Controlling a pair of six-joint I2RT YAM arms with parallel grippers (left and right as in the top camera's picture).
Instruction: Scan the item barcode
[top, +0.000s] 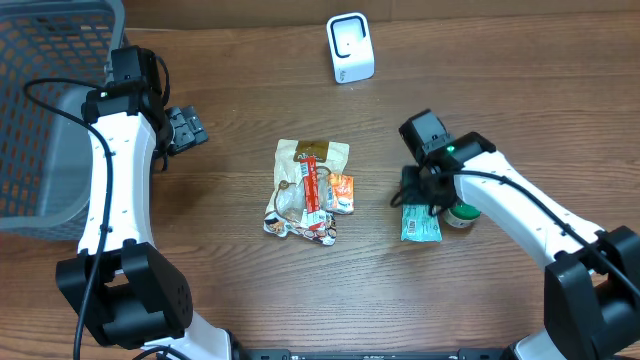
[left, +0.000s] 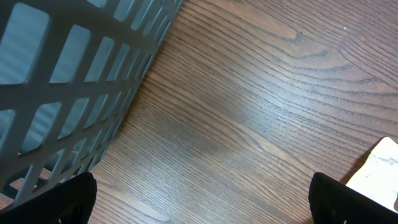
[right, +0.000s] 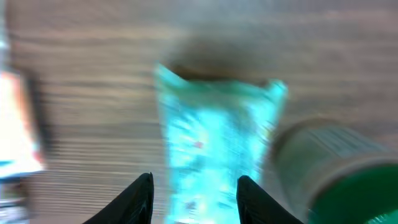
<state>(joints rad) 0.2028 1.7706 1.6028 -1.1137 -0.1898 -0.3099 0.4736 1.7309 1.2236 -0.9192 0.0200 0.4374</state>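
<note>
Teal packet (right: 211, 149) lies flat on the table (top: 230, 80) right under the right claw (right: 194, 190). Its long axis runs straight out ahead of the fingers (right: 140, 196) and its crimped far end points away from them, with a green-lidded jar (right: 329, 168) just beside it on the claw's right. The jaws stand partway apart, straddling the packet's near end with no visible clamp on it, though the blur hides whether a fingertip touches it. The left claw (left: 202, 199) hangs spread wide with nothing between its fingers, the grey basket (left: 62, 93) near on its left.
</note>
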